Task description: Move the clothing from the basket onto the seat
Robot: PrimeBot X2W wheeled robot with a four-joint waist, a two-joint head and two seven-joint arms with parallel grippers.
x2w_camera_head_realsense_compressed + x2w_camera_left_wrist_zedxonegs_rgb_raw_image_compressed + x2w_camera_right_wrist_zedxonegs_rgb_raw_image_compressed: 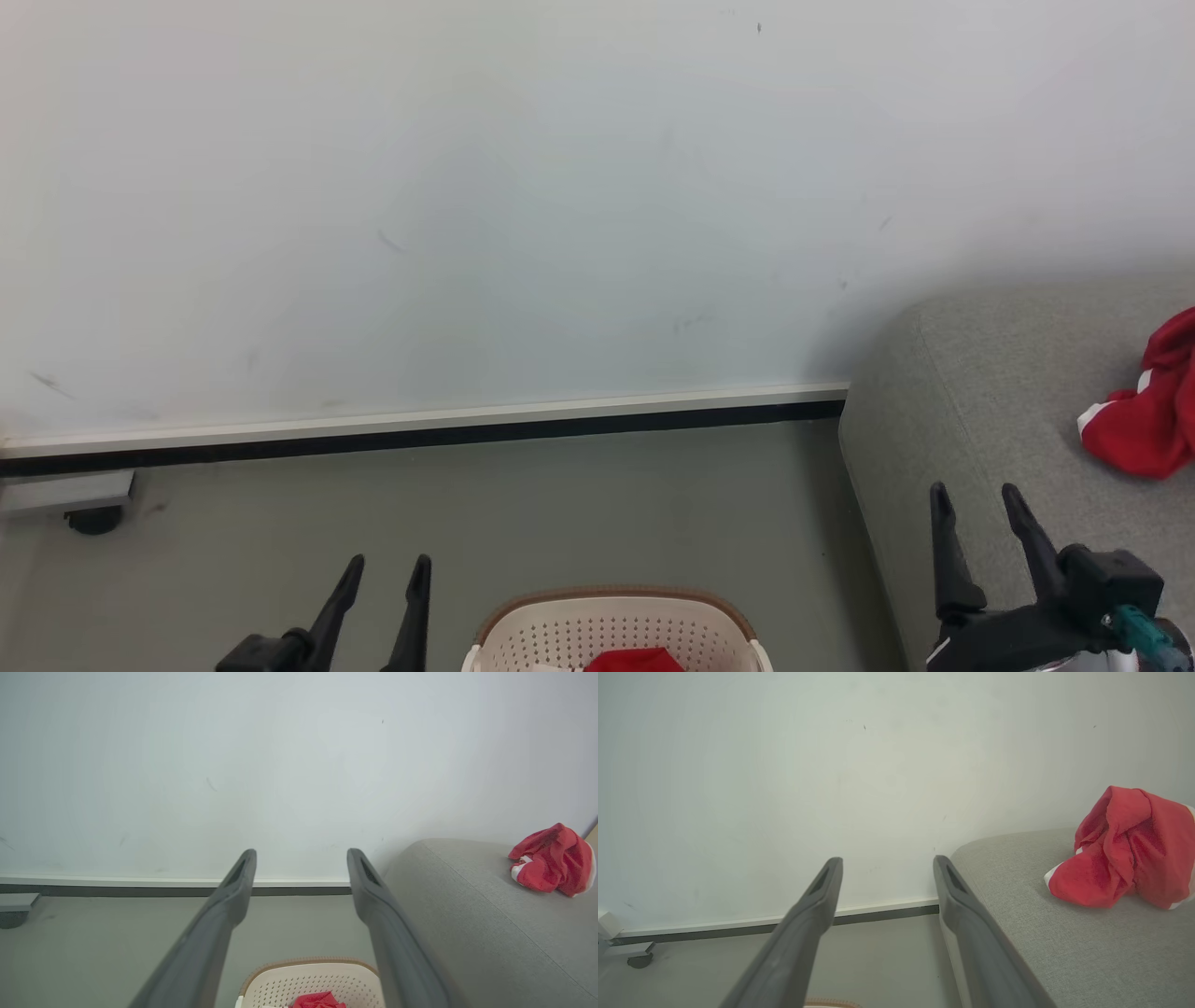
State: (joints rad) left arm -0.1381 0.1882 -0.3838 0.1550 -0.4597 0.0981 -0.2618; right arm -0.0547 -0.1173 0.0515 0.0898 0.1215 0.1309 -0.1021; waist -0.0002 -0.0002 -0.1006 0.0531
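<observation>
You have one red garment (1144, 420) on the seat (980, 392), right of the basket (616, 625); red cloth (635, 661) sits inside it. Your left gripper (389, 560) and right gripper (974, 490) gape empty.

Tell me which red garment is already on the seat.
The crumpled red garment with white trim, lying on the grey seat; the other red garment sits in the basket.

Right of your left gripper (390, 560), you see the basket (560, 635): smooth perforated plastic. Beyond the right gripper (973, 490), the seat (980, 373) is matt woven cloth, the clothing (1144, 420) soft fabric. Each gripper's 2 fingers (219, 924) look matt, perhaps rubber.
</observation>
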